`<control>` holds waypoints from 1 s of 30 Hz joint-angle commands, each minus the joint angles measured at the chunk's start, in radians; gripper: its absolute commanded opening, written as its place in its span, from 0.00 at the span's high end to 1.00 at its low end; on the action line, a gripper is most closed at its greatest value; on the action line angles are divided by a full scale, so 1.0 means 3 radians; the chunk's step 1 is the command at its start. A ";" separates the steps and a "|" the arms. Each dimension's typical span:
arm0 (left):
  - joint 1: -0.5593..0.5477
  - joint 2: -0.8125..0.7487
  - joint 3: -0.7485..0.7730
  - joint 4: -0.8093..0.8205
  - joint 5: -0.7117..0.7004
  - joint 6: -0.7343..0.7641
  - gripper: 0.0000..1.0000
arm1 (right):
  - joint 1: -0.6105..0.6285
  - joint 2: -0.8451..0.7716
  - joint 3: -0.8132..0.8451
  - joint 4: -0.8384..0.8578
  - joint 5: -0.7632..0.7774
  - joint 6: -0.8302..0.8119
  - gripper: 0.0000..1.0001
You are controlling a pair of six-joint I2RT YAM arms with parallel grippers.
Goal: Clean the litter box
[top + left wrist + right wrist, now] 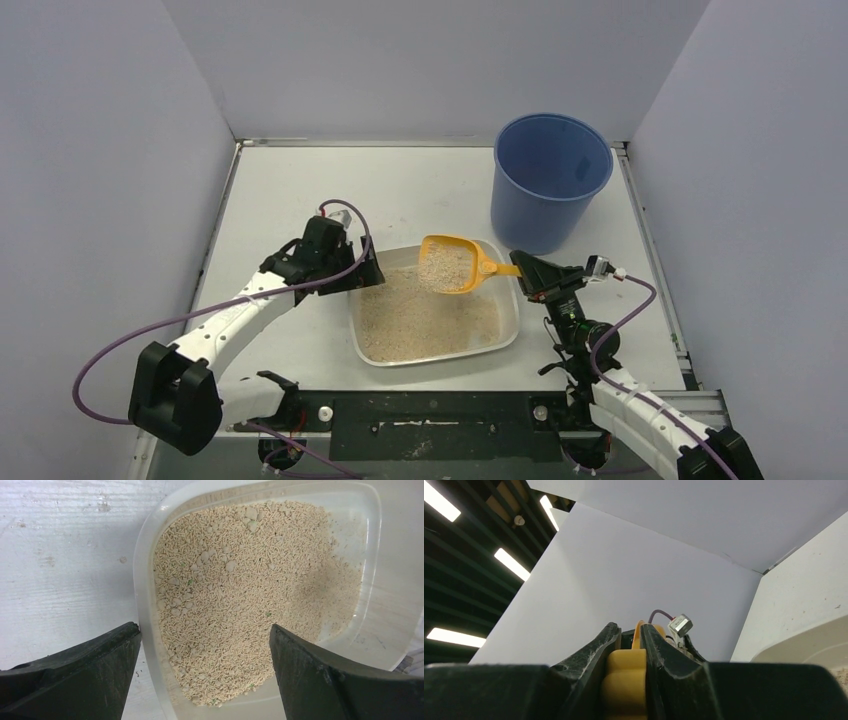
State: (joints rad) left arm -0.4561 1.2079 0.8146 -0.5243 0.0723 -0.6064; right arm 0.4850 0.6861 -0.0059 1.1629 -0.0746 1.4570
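1. The litter box point(437, 360) was set between the two grippers, within reach of both.
2. The left gripper point(204, 630) was spread wide with nothing held. One finger was outside the box's left wall and one over the litter point(240, 605) (placed there, it is judged, to steady the box).
3. The scoop point(448, 264) was clamped by its handle in the right gripper point(522, 270). Its loaded bowl was held over the box, presumably so loose grains would fall back in.
4. The bucket point(550, 180) was stood just behind the box's far right corner, handy for dumping.

bucket point(551, 180): blue, upright, back right | scoop point(450, 263): orange, loaded, near bucket | table point(290, 200): white
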 commanded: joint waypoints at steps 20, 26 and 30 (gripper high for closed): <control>0.0017 -0.0306 0.0253 -0.0094 -0.0151 0.0280 0.03 | -0.0194 -0.0058 -0.0252 -0.0994 -0.0275 0.0441 1.00; 0.0017 -0.0315 0.0251 -0.0098 -0.0166 0.0320 0.03 | -0.0211 -0.0103 -0.0118 -0.1403 -0.0387 0.0385 1.00; 0.0017 -0.0321 0.0251 -0.0111 -0.0147 0.0330 0.03 | 0.0012 0.0043 -0.0058 -0.1012 -0.0458 0.0330 1.00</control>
State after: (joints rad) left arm -0.4553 1.1355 0.8536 -0.5579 0.0345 -0.5312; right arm 0.4358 0.6765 -0.0082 0.7944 -0.1783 1.5620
